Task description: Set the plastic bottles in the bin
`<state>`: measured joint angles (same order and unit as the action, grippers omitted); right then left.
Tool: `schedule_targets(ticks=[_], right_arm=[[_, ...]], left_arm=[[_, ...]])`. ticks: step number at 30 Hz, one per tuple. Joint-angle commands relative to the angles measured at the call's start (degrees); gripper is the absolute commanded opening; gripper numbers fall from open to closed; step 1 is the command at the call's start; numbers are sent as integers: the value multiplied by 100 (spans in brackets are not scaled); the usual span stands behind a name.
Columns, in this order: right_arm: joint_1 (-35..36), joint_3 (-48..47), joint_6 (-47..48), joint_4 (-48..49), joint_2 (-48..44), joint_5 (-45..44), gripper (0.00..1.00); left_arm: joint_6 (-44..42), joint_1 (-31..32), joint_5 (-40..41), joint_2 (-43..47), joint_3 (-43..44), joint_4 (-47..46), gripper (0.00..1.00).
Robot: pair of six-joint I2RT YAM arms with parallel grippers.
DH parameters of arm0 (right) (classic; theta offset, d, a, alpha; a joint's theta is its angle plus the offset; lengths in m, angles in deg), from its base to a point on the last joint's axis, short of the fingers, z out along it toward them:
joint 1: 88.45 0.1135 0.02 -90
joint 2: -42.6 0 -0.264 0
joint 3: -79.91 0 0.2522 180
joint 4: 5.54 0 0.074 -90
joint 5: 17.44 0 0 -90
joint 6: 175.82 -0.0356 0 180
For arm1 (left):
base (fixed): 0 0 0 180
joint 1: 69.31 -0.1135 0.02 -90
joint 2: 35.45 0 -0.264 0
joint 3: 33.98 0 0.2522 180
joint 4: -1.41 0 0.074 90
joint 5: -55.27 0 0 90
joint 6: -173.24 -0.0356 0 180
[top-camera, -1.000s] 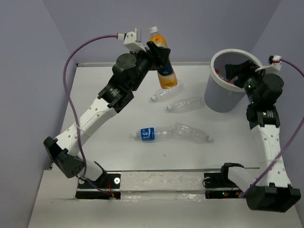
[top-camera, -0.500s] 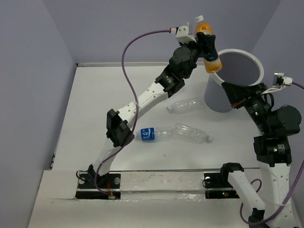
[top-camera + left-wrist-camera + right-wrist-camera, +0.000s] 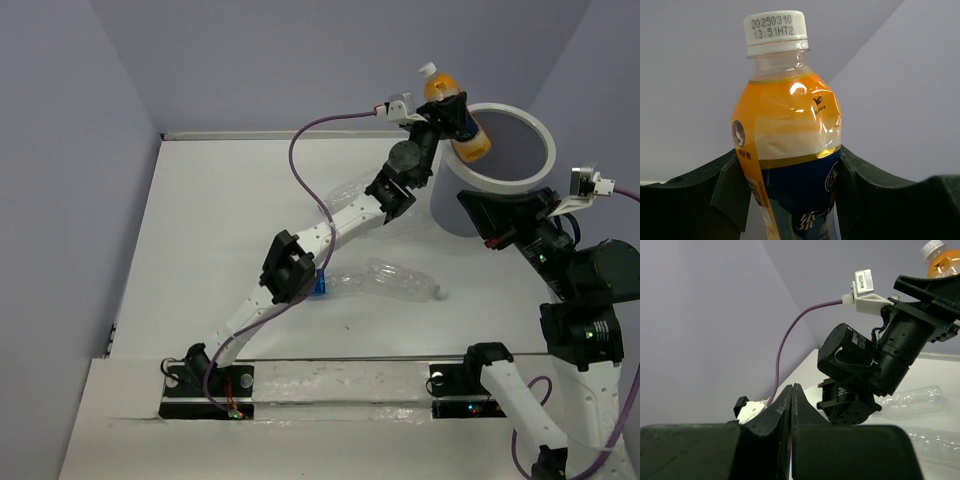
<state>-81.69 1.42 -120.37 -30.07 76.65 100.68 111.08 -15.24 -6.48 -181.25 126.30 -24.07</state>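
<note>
Orange bottle (image 3: 787, 115): white screw cap printed with a date code, clear neck, orange liquid up to the shoulder, dark blue label around the lower body with white characters on it. A narrow orange strip of small print runs down its left side.

Left end effector (image 3: 789, 152): partly open, both dark fingers pressed against the label on either side of the orange bottle, so the bottle is gripped at mid-body. Cap and shoulder stand clear above the fingers.

Position, overhead view: the left arm is stretched far across the tabletop (image 3: 220, 220). The orange bottle is held in the air, tilted, cap to the upper left, base overlapping the left rim of the bin (image 3: 455, 205). The bin is grey with a white rim, upright at the far right of the tabletop.

Right end effector (image 3: 791, 390): jaws fully closed against each other, nothing between them. It sits just beside the bin's near wall.

Other bottles: a crumpled clear bottle (image 3: 405, 282) lies on its side mid-tabletop. The blue-labelled bottle (image 3: 321, 284) is just left of it, mostly hidden behind the left arm. A second clear bottle (image 3: 350, 190) lies near the bin, partly behind the same arm.

Surface and room: white matt tabletop, plain lavender walls (image 3: 250, 60) on three sides, purple cable (image 3: 310, 150) looping above the left arm
</note>
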Motion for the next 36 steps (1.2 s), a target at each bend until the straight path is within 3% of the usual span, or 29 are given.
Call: schedule_targets(ticks=[1, 11, 19, 26, 29, 31, 32, 36], right_arm=[[158, 83, 115, -40, -117, 168, 0], [211, 39, 203, -75, -47, 80, 0], [211, -57, 123, -40, -47, 124, 0], [211, -110, 273, -136, -82, 10, 0], [211, 109, 299, -128, -73, -34, 0], [211, 241, 334, -136, -73, -35, 0], [211, 389, 352, -136, -73, -26, 0], [211, 776, 405, -128, -29, -8, 0]], left_arm=[[11, 96, 418, -89, 413, -1340, 56], [-401, 192, -47, -274, 343, -1446, 89], [-402, 192, -267, -125, 211, -1384, 99], [-937, 192, -557, 612, -228, -1025, 99], [-1481, 201, -636, 1604, -1262, -515, 99], [-1746, 201, -540, 2719, -2167, -269, 99], [-1764, 192, -357, 3524, -3207, -207, 99], [-1598, 184, -5, 5475, -5796, 284, 99]])
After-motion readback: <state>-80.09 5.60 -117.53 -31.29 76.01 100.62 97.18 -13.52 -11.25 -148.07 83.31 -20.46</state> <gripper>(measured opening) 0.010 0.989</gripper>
